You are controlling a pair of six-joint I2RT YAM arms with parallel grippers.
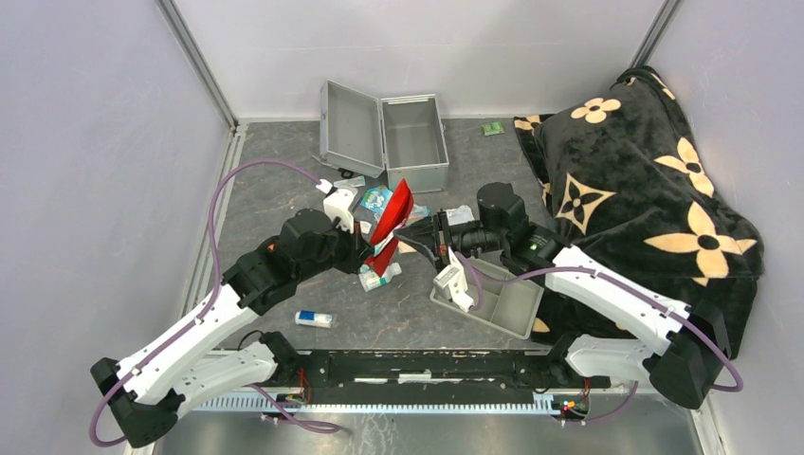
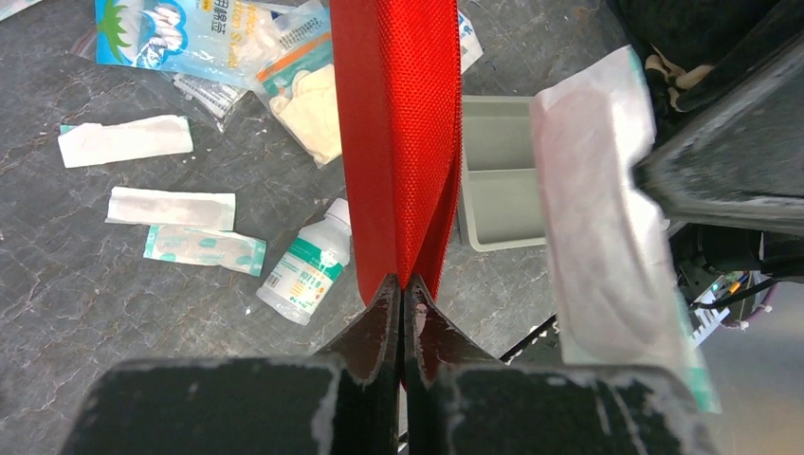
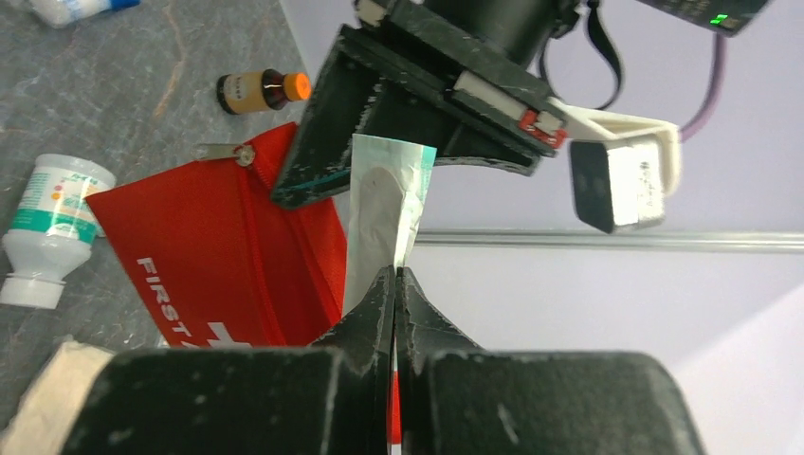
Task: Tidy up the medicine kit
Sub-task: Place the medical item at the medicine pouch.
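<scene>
My left pincer (image 2: 403, 286) is clenched on one edge of the red first-aid pouch (image 2: 398, 133), which stands up from my fingertips, clear of the table. My right pincer (image 3: 394, 277), just beside it, is clamped on a flat white packet (image 3: 384, 204) with a teal edge, perhaps a dressing; I cannot read its print. The medicine kit (image 1: 414, 142) sits beyond both pincers, its lid swung open toward my left side. A white bottle (image 2: 305, 270) lies on the table below my left pincer.

Red pouch (image 2: 398, 142), white sachet (image 2: 607, 209), grey tray (image 1: 514, 305), floral blanket (image 1: 645, 180)
</scene>
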